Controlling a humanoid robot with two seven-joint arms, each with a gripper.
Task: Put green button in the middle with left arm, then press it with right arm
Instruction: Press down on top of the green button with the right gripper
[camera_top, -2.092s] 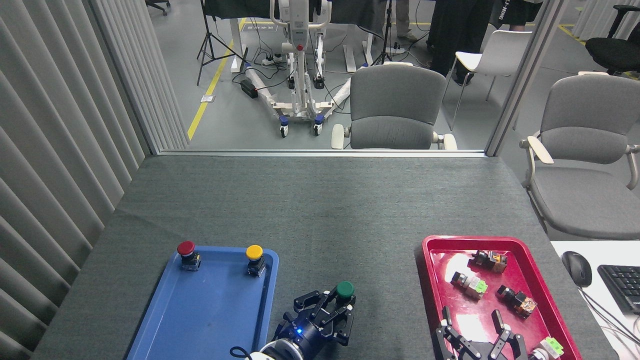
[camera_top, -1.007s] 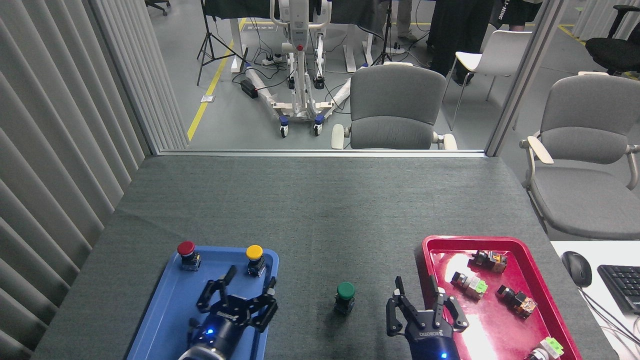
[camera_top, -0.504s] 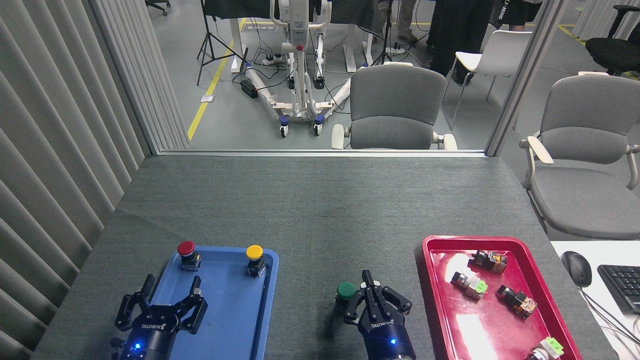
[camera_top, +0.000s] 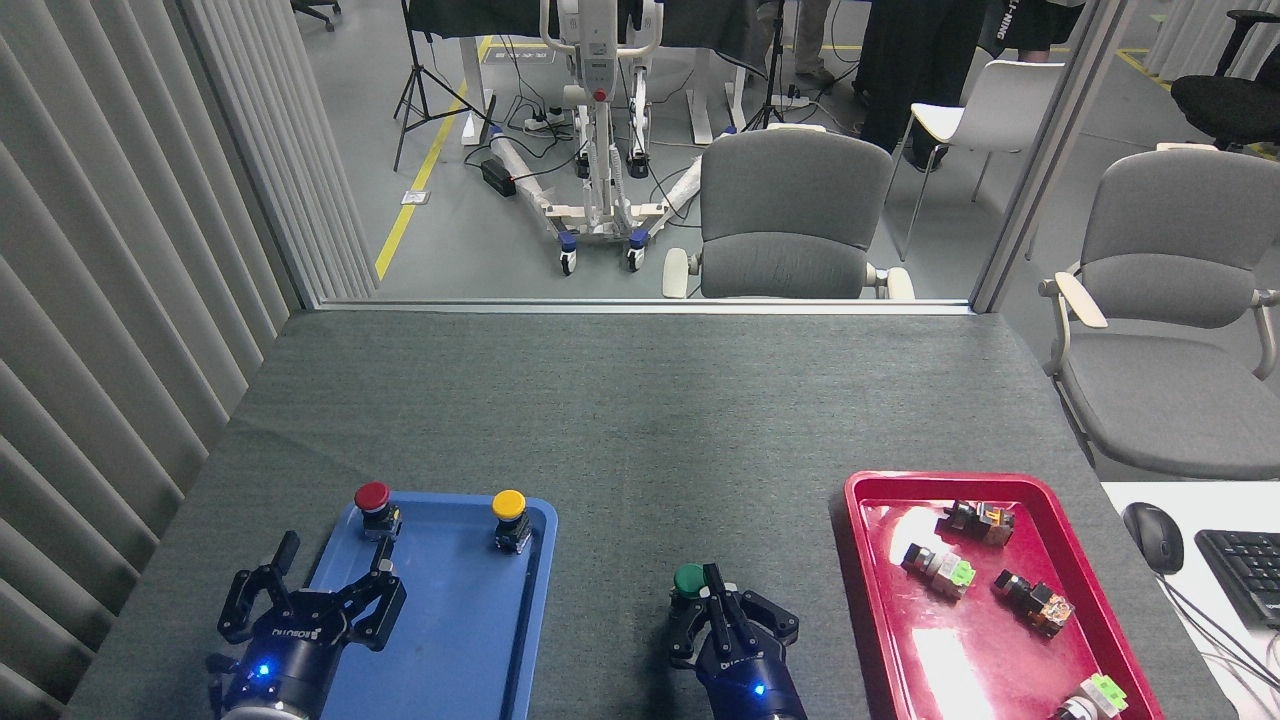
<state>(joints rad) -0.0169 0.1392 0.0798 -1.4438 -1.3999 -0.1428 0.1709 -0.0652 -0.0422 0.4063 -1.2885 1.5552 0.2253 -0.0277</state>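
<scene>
Green button stands on bare grey cloth between blue tray and red tray. My right gripper has fingers drawn together, one fingertip at the cap's right edge; contact unclear. Left gripper spread wide, empty, over the blue tray's left edge.

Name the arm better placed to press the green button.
Right. The right gripper sits at the green button on the gray cloth, one finger by its cap. The left gripper hangs open over the blue tray's left edge.
</scene>
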